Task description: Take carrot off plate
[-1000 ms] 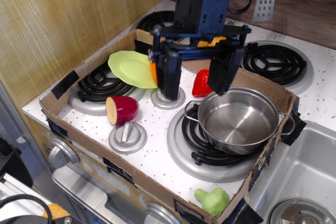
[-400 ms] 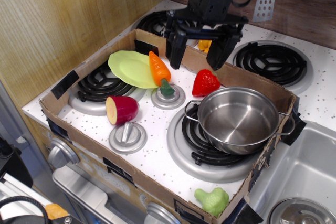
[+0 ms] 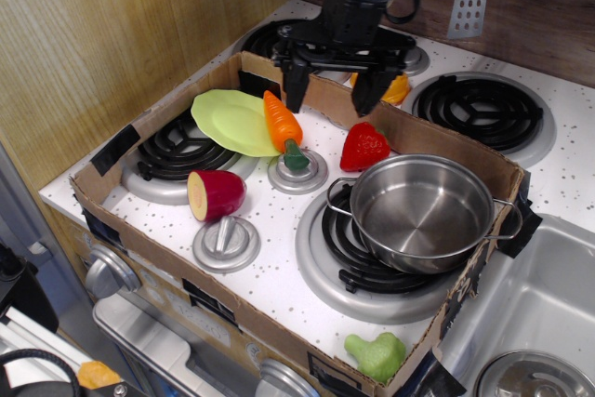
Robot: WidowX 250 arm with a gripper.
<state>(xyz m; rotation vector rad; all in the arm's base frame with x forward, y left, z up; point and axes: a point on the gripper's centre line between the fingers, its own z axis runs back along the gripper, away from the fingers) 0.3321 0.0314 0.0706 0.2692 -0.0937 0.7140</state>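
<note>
end effector point(image 3: 330, 87) lowered, narrower (empty), carrot point(image 3: 282, 125) unmoved

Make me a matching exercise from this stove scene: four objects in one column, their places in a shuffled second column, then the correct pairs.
Objects:
1. carrot
2. steel pot
3. strawberry
4. green toy

Places:
A. on the front right burner
B. at the box's front corner
C. tip over the plate edge, green end on a knob
D. on the white surface behind the pot

Pairs: 1-C, 2-A, 3-D, 4-B
</note>
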